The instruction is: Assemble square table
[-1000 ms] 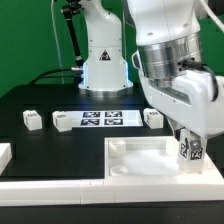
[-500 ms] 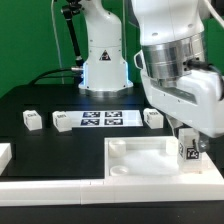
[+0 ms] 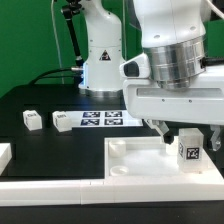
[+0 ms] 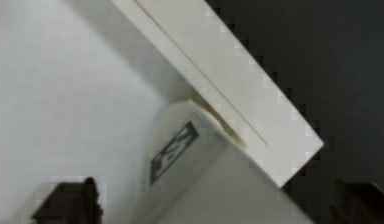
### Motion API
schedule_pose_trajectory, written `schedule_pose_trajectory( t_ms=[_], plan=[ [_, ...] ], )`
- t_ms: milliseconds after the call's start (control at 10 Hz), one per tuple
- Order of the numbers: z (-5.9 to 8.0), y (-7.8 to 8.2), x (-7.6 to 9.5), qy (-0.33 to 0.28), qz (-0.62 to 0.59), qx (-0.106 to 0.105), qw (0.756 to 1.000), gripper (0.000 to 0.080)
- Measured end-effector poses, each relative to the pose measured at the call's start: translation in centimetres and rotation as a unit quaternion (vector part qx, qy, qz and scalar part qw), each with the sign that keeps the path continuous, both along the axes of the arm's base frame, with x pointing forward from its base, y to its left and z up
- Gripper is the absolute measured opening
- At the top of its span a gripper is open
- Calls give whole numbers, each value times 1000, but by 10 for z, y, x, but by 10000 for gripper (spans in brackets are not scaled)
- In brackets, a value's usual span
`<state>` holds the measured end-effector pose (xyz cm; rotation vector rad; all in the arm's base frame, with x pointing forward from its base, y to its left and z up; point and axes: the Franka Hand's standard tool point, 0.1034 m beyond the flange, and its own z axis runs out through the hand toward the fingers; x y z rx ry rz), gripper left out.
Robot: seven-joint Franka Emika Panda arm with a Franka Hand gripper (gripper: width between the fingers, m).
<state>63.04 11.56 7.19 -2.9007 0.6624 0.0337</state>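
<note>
The white square tabletop [image 3: 135,158] lies at the front of the exterior view. A white tagged leg [image 3: 190,150] stands upright in its corner on the exterior view's right. My gripper [image 3: 189,140] straddles this leg, its hand turned broadside to the camera. The jaws stand wide, with a gap between each finger and the leg. In the wrist view the leg [image 4: 203,165] sits against the tabletop's raised rim [image 4: 224,70]. The dark fingers [image 4: 66,202] show on either side of my gripper [image 4: 210,205], apart from the leg.
Three loose white legs lie on the black table: two at the exterior view's left [image 3: 33,120] [image 3: 62,121] and one [image 3: 152,117] behind the tabletop. The marker board [image 3: 100,119] lies between them. White border rails [image 3: 50,186] run along the front.
The hand has rotated about the leg and now faces the camera broadside. The jaws, shut on the leg before, have opened and let it go. The leg stays upright in the corner.
</note>
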Motion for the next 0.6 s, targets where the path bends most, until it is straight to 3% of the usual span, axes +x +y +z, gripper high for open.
schedule_pose_trajectory(
  t_ms=[300, 400, 500, 600],
  plan=[
    [1, 1, 0, -13, 78, -13, 997, 649],
    [1, 1, 0, -13, 78, -13, 997, 518],
    [1, 1, 0, -12, 71, -13, 997, 518],
    [1, 1, 0, -5, 32, -10, 999, 334]
  ],
)
